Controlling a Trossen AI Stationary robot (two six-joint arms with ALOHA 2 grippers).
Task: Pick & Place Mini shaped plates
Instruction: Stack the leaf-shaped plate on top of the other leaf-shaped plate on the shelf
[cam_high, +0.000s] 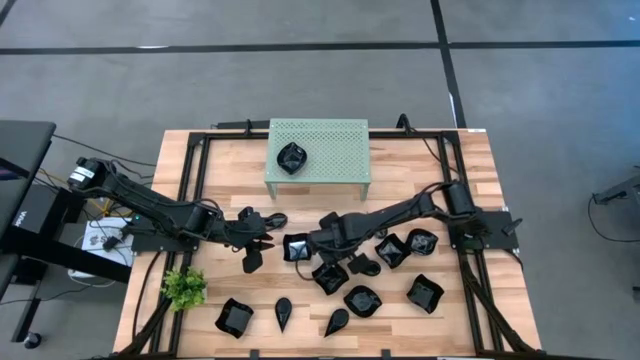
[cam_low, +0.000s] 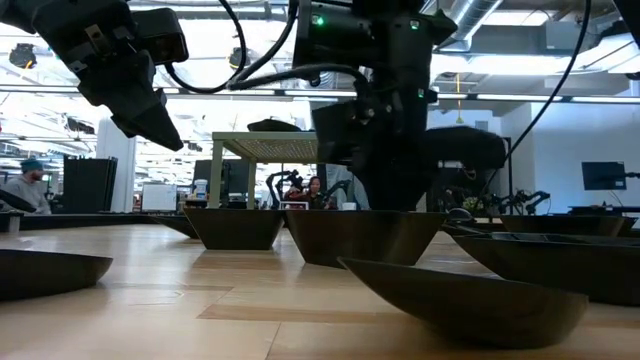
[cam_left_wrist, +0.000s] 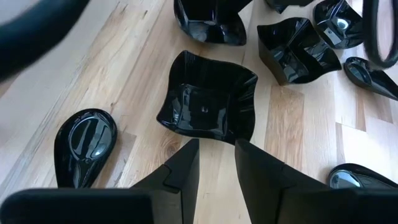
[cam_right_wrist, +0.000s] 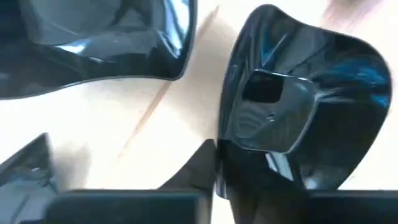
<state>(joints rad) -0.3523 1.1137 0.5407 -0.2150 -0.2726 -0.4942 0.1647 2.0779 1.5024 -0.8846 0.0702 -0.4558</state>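
Jaws of right gripper (cam_high: 300, 247) clamp wavy plate (cam_high: 297, 248) rim (arm stretched low); left gripper (cam_high: 262, 240) parted.

Right wrist view: the wavy plate (cam_right_wrist: 298, 106) at the right gripper (cam_right_wrist: 216, 168) is fairly clear and partly covered by the gripper, two neighbouring plates (cam_right_wrist: 93, 43) run past the frame, and one finger hides behind the plate's rim.

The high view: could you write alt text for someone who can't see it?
Two dark robot arms meet over a wooden table scattered with small black plates. One plate sits on a mint-green rack; a small green plant stands nearby.
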